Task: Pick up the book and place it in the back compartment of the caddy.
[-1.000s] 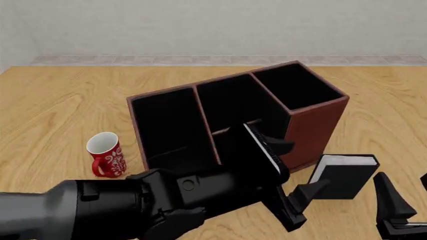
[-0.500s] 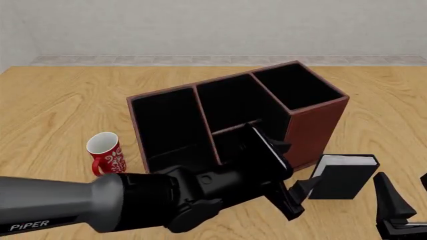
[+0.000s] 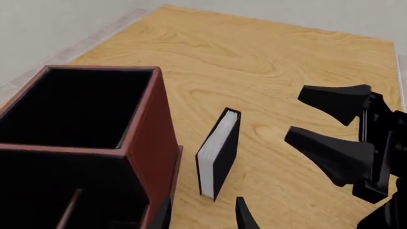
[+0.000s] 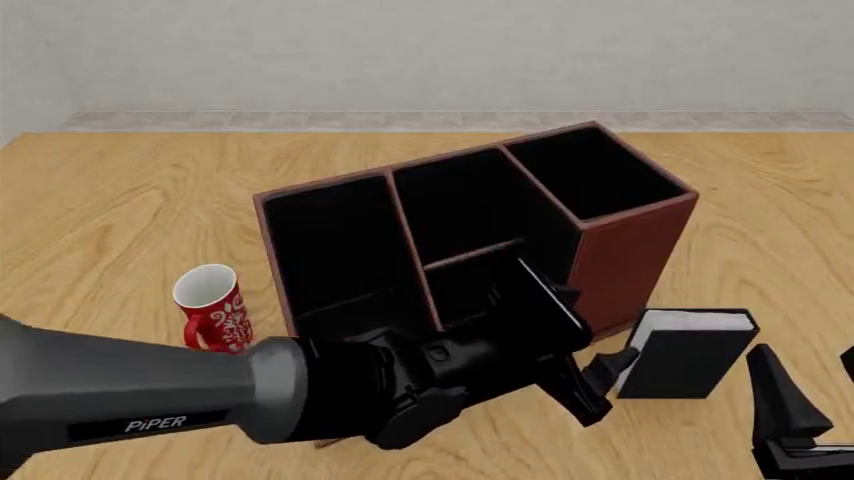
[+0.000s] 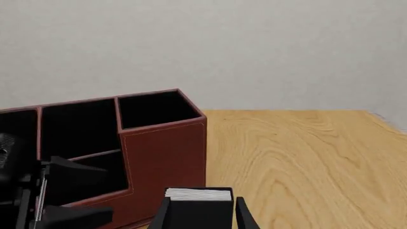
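Note:
The black book with white page edges stands upright on the table, just right of the caddy's front corner. My left gripper is open, and its fingertips reach the book's left edge. In the left wrist view the book stands just ahead of the gap between the fingers. My right gripper is open, low at the book's right. In the right wrist view its fingers frame the book. The front compartment, with its thin divider, is partly hidden by my left arm.
A red-and-white patterned mug stands left of the caddy. The caddy's tall square cell is close beside my left gripper. My right gripper shows in the left wrist view, to the right of the book. A wall runs along the table's far edge.
My left arm has sunk lower, with its fingertips still by the book's left edge. The book and my right gripper have not moved.

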You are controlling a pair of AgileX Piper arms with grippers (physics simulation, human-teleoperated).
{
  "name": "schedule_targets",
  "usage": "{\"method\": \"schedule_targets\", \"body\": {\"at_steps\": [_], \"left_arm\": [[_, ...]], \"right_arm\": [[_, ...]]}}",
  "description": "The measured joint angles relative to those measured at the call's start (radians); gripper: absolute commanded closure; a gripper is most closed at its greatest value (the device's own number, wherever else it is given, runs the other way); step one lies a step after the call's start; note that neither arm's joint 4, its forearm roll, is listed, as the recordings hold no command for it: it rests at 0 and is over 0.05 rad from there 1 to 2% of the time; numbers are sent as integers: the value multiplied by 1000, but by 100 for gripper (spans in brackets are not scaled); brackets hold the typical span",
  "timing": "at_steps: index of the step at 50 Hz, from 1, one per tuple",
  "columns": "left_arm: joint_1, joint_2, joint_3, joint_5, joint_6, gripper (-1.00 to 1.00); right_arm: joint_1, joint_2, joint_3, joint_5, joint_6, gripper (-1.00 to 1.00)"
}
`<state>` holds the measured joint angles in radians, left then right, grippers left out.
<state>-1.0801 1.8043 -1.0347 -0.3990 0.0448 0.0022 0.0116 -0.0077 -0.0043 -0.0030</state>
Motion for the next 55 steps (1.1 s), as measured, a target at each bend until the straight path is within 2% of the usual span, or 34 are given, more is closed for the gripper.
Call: {"method": "schedule_targets", "body": {"at_steps": [9, 19, 36, 55], "left_arm": [[-21, 49, -55, 25, 7, -100], [-47, 110, -119, 53, 53, -100], [-61, 179, -289, 182, 71, -100], [-30, 244, -343, 217, 62, -100]], "right_arm": [[0, 0, 0, -1, 0, -100], [0, 1, 0, 0, 0, -100], [1, 2, 0, -2, -1, -100], [1, 2, 1, -3, -1, -100]]}}
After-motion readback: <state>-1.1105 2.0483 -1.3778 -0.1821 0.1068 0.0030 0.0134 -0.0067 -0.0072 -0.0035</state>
